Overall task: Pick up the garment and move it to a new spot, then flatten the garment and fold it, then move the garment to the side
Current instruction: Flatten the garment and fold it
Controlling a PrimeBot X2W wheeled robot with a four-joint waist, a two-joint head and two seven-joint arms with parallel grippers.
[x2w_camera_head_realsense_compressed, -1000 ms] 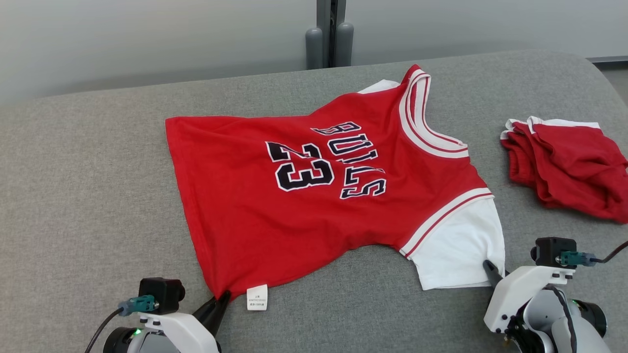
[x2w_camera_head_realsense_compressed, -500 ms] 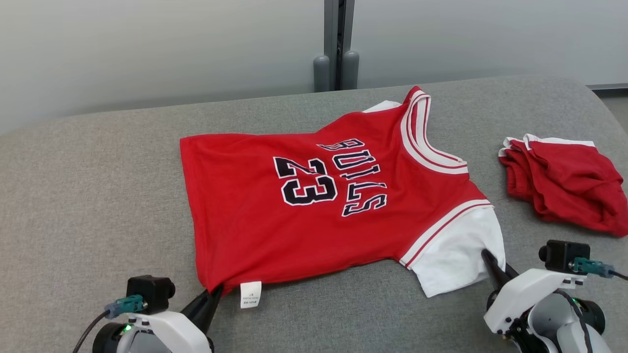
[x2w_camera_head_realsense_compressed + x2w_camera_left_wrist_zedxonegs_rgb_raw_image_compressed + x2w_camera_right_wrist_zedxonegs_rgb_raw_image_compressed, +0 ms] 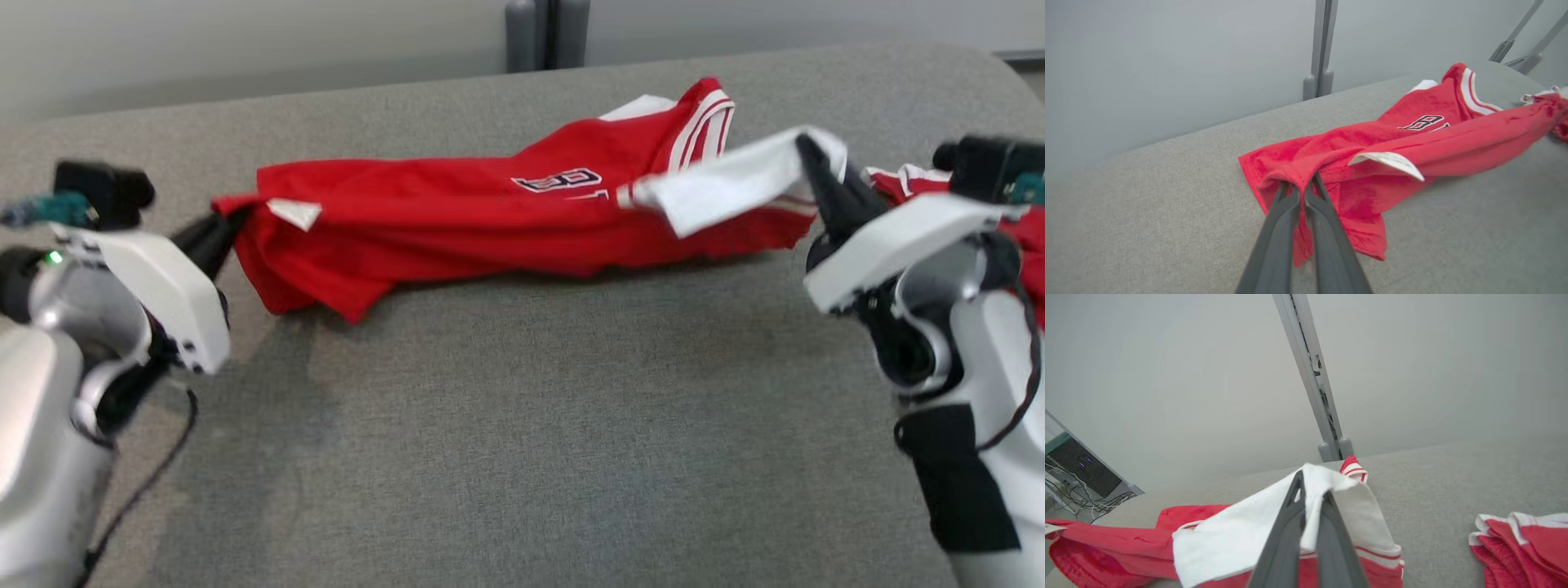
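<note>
The left gripper (image 3: 231,217) was clamped on the red hem corner of the jersey (image 3: 457,220), the right gripper (image 3: 806,149) on its white sleeve. Near edge was raised above the grey surface (image 3: 522,425): pick-up apparently in progress; flattening, folding and move aside outstanding.

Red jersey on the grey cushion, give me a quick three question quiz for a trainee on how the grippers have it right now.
1. True or false: the left gripper is shut on a red hem corner of the jersey.
2. Which part does the right gripper pinch? A) white sleeve B) hood C) zip
3. Short answer: on which side of the jersey, the robot's left or right, lies the other red garment?
Key: 1 true; 2 A; 3 the robot's right.
</note>
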